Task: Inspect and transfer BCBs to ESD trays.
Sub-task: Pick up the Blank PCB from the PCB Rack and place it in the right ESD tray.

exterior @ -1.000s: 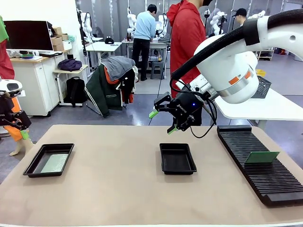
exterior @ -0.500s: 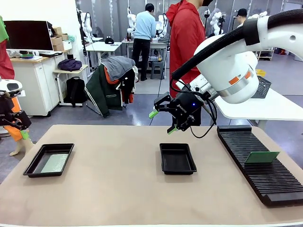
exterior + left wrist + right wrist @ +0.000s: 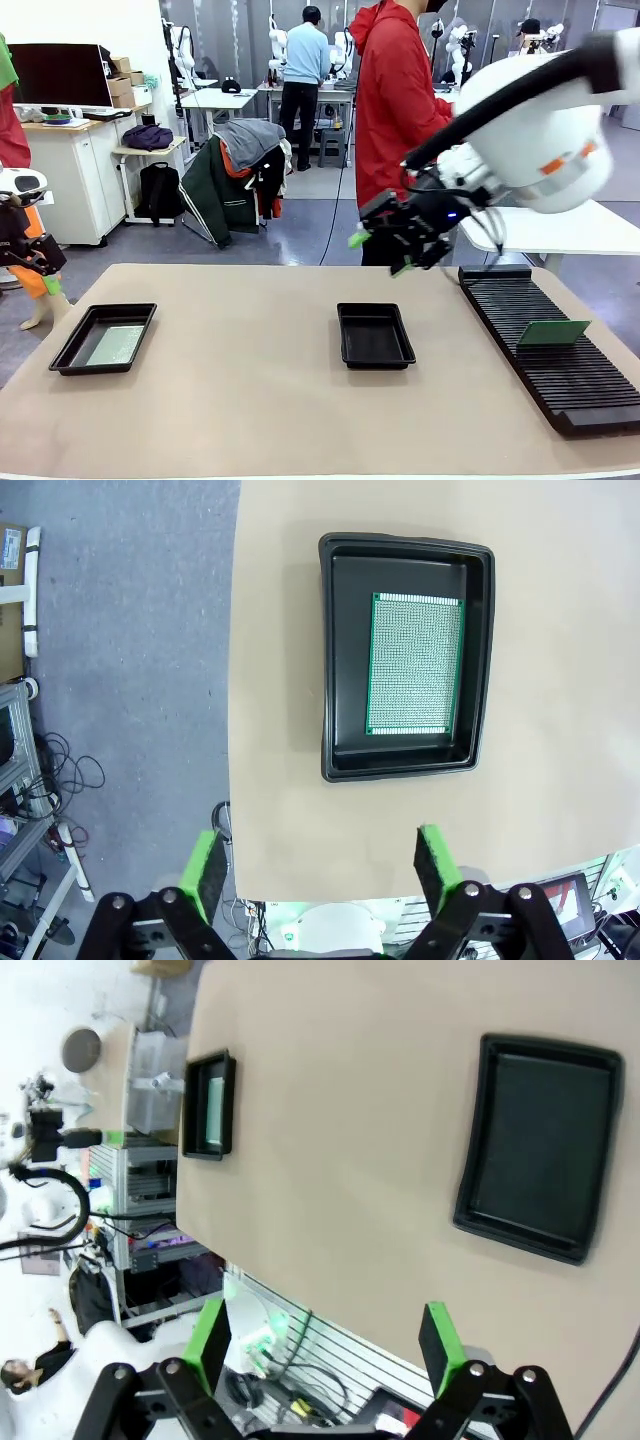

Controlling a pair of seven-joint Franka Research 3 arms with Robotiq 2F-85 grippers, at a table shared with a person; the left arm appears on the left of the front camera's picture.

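Hovered beyond the bare middle tray (image 3: 376, 364), right fingers (image 3: 357, 240) wide. Hung near the left tray (image 3: 328, 680) and its board (image 3: 415, 665), left fingers (image 3: 208, 865) wide too.

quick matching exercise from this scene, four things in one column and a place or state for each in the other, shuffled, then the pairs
Things
1. left ESD tray
2. middle ESD tray
3. right-hand BCB
4. right gripper

Places or states
A. open, in the air, holding nothing
B. holds a BCB lying flat
C. empty
D. stands on edge, tilted, in the black slotted rack

Pairs: 1-B, 2-C, 3-D, 4-A
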